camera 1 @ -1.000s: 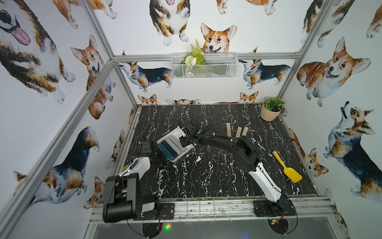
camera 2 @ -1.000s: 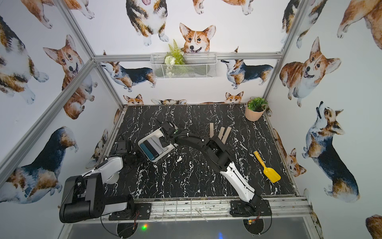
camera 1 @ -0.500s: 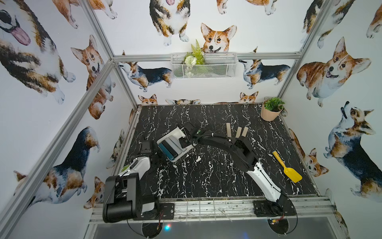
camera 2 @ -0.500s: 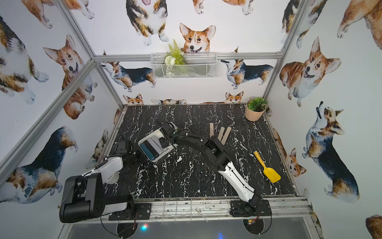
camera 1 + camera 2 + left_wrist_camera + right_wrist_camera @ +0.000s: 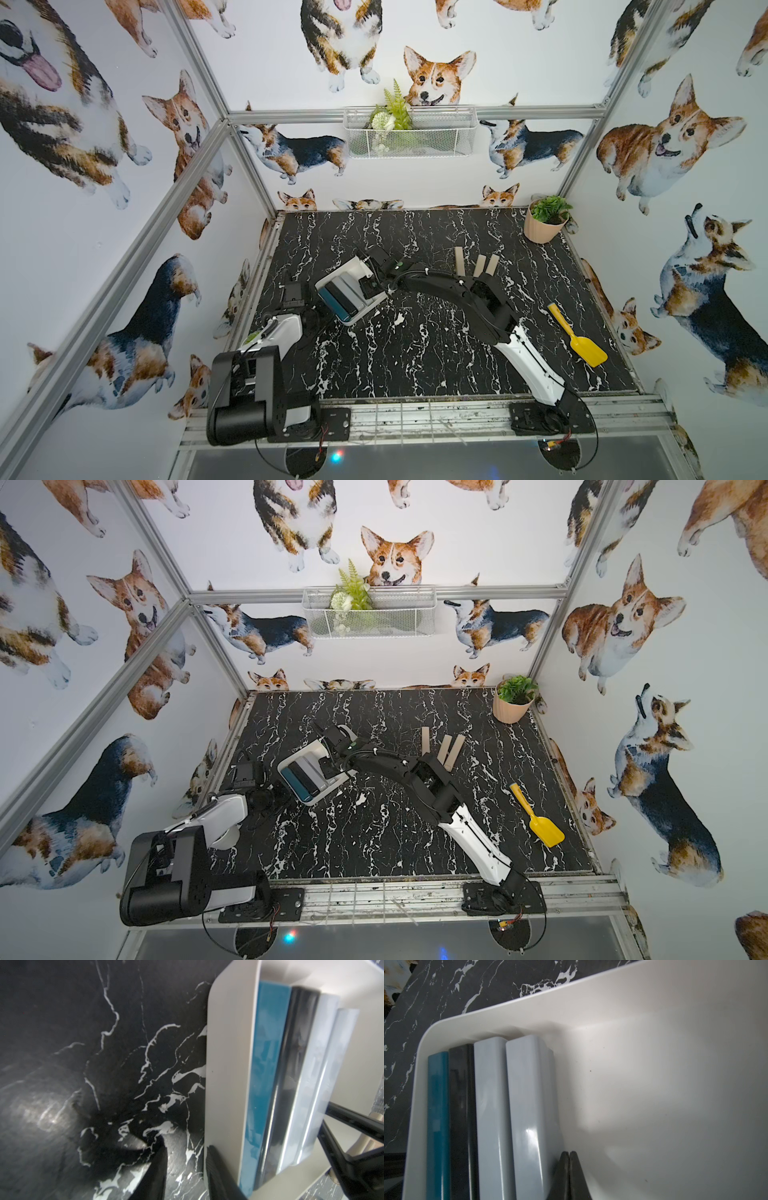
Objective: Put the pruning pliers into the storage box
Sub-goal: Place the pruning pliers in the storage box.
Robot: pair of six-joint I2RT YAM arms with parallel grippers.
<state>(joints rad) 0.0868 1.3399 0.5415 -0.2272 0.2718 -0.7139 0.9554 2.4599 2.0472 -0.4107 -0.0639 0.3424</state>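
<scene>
The storage box [image 5: 351, 320] [image 5: 310, 802] is a white tray left of the table's middle. Inside it, bars lie side by side: a teal bar [image 5: 437, 1115], a black one [image 5: 462, 1115] and two grey ones [image 5: 492, 1115] [image 5: 529, 1105]. My right gripper [image 5: 569, 1153] [image 5: 368, 286] is shut and empty, its tips on the box floor beside the outer grey bar. My left gripper [image 5: 187, 1172] is open at the box's near corner. One finger rests on the rim [image 5: 228, 1064], the other over the table. Three beige strips [image 5: 459, 261] [image 5: 480, 265] [image 5: 492, 264] lie on the table.
A yellow shovel [image 5: 577, 336] lies near the right edge of the black marble table. A potted plant [image 5: 544, 226] stands in the back right corner. A white wire basket [image 5: 409, 131] with greenery hangs on the back wall. My right arm reaches across the table's middle.
</scene>
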